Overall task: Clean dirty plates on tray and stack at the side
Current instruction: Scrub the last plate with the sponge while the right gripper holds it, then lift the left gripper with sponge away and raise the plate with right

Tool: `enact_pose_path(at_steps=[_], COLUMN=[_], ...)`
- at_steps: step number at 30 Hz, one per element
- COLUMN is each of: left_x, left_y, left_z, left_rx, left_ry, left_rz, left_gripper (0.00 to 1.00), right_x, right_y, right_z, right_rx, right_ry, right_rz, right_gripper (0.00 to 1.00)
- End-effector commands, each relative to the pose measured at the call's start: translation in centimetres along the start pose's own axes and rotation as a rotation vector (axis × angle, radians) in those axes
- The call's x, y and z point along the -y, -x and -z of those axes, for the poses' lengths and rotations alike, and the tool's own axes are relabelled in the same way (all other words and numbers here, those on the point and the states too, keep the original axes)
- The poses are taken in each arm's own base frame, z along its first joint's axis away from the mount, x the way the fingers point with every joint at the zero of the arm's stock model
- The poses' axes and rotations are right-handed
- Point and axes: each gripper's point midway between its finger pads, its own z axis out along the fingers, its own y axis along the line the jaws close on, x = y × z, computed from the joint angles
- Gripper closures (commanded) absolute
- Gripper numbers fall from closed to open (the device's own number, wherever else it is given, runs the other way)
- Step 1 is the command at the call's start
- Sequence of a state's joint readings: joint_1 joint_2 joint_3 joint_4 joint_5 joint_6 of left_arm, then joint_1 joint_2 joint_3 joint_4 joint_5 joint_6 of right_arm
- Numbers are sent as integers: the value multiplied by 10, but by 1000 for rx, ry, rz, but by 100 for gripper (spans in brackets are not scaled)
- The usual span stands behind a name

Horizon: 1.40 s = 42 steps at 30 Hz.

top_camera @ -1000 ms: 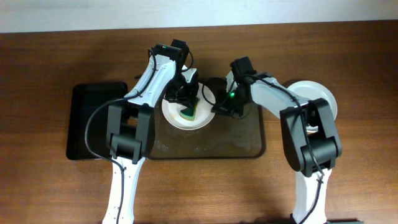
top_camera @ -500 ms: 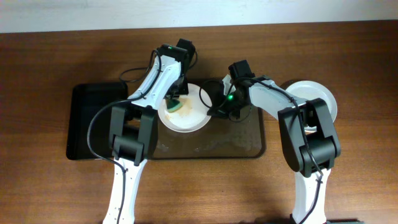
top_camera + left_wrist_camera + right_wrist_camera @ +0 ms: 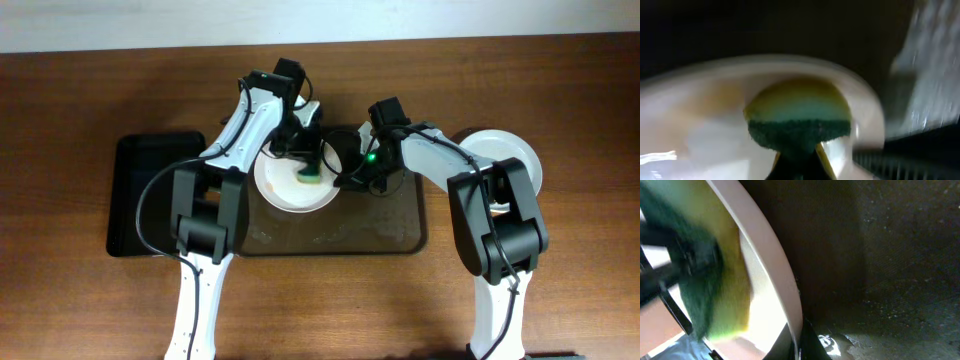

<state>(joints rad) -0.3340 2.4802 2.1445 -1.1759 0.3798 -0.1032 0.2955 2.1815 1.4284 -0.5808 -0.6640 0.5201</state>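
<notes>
Left gripper is clamped on a green-yellow sponge, pressed against the white plate over the tray. Its rim is pinched by the right gripper.

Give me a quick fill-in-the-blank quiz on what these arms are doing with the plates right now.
1. The left hand presses a green and yellow ____ onto a plate.
2. The right hand holds that plate by its ____.
3. That plate lies over the tray, whose colour is ____.
4. A second plate sits outside the tray, on its ____ side.

Missing words: sponge; rim; brown; right.
</notes>
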Motion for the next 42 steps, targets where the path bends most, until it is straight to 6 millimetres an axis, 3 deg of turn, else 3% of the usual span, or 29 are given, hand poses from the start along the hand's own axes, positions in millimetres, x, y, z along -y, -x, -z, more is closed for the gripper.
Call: enact_pose_path(at_steps=[1,3,5,10,13,15,19,21,22,26,28,30,31,33,36,39,42], left_x=[-46,-77,-92,-128,-127,-116,-54,-19,-12,-10,-6,6,7,-5,-32,-61,-73], left_y=[11,13,9,-30,-56,-71,-91,-86,-83,-60,-50,-28,-13,14,29,27,23], left_z=[-8,3,11,41,47,42,13,3,2,-3,8,35,58,105,142,148,145], left_rx=[67,121,125,31,-87,-193,-373,-363,-348,-256,-220,-143,-77,61,170,181,165], left_ry=[246,430,529,816,840,766,327,88,47,14,-39,-161,-209,-242,-234,-201,-113], left_rz=[213,287,292,354,348,291,113,7,4,36,78,94,95,96,122,175,184], left_gripper=[99,99,99,99,99,99,99,99,99,99,99,99,99,99,99,99,99], right_x=[40,40,41,41,41,41,41,41,41,41,41,41,41,42,45,42,45], right_y=[-12,-12,-12,-11,-11,-11,-11,-11,-11,-12,-11,-11,-11,-11,-9,-5,-2], right_z=[-20,-19,-19,-19,-19,-19,-19,-19,-19,-19,-19,-19,-19,-19,-18,-3,44], right_rx=[-37,-37,-36,-35,-35,-35,-35,-35,-35,-35,-35,-35,-35,-31,-23,-2,103], right_ry=[-106,-106,-109,-109,-109,-109,-109,-109,-109,-108,-109,-109,-109,-116,-125,-127,-296], right_rz=[-52,-52,-51,-51,-51,-51,-51,-51,-51,-51,-51,-51,-51,-51,-54,-62,-27], right_gripper=[96,96,96,96,96,96,96,96,96,96,96,96,96,96,96,96,96])
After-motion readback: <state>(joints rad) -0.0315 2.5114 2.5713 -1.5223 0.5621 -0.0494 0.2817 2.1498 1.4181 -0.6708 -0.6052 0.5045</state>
